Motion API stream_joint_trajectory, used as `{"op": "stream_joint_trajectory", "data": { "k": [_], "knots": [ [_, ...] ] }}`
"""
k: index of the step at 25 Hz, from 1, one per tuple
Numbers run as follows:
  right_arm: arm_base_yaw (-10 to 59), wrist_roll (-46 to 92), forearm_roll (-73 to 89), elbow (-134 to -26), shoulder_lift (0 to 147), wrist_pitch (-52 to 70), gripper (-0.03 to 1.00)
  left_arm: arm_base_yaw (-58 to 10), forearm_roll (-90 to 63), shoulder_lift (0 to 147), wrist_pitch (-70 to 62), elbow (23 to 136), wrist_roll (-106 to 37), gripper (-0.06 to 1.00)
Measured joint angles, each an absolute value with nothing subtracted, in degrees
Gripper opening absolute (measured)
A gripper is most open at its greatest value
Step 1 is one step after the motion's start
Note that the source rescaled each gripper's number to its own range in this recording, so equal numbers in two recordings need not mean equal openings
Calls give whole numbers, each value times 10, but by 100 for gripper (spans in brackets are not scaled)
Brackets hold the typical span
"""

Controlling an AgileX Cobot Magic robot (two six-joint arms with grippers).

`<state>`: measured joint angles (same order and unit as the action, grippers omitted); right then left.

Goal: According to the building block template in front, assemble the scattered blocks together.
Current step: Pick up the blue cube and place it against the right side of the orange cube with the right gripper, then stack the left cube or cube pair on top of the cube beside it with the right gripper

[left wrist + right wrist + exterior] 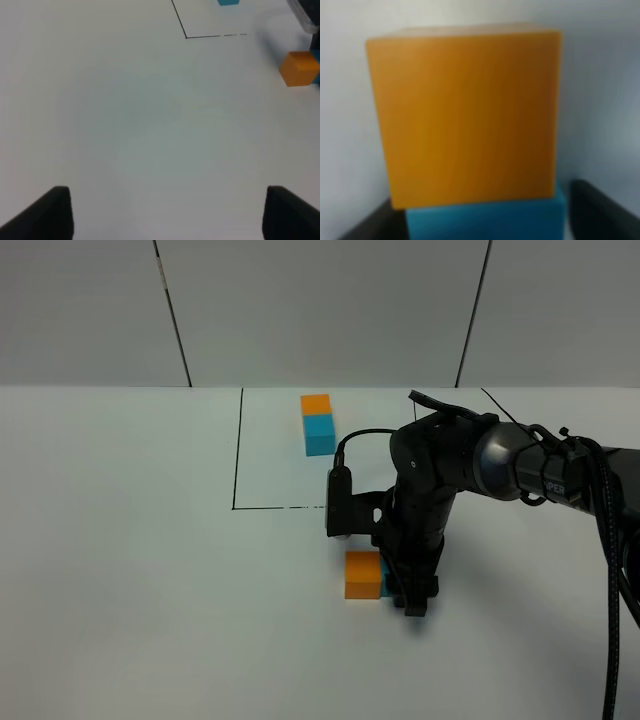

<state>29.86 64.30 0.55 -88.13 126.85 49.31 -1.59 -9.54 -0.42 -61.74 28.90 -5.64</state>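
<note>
Exterior high view gives you the loose orange cube sitting on the white surface near the front, with the loose cyan cube touching its right face; only a sliver of the cyan one shows past the arm. Your right hand comes down on that cyan cube from above. In the right wrist view the orange cube fills most of the picture, the cyan cube lies flush against it, and the dark fingers sit tight against the cyan cube's two sides, so the hand is clamped on it, though the picture is blurred. Farther back in the exterior view you can see the template, an orange cube joined to a cyan one, orange at the far end, lying inside a black outline drawn on the surface, well apart from the loose pair. The right arm reaches in from the right edge, with a black cable hanging beside it. Your left hand shows only in the left wrist view, its two fingers spread wide apart over bare surface with nothing between them. That view also catches the orange cube at its edge and a corner of the outline.
</note>
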Motion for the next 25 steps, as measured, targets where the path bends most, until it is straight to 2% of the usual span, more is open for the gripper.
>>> {"op": "stream_joint_trajectory", "data": {
  "k": [3,4,5,9,17,21,25],
  "knots": [
    [299,605,15,-881,1258,493,78,-16,-95,-4,-617,289,-56,73],
    [299,585,15,-881,1249,495,90,-16,-95,-4,-617,289,-56,73],
    [299,566,16,-881,1238,501,97,-16,-95,-4,-617,289,-56,73],
    [298,435,15,-881,1177,523,100,-16,-95,-4,-617,289,-56,73],
    [253,0,-107,-874,1059,487,100,-16,-95,-4,-617,289,-56,73],
    [234,-137,-191,-810,987,444,100,-16,-95,-4,-617,289,-56,73],
    [215,-206,-228,-720,906,383,100,-16,-95,-4,-617,289,-56,73]
  ]
}}
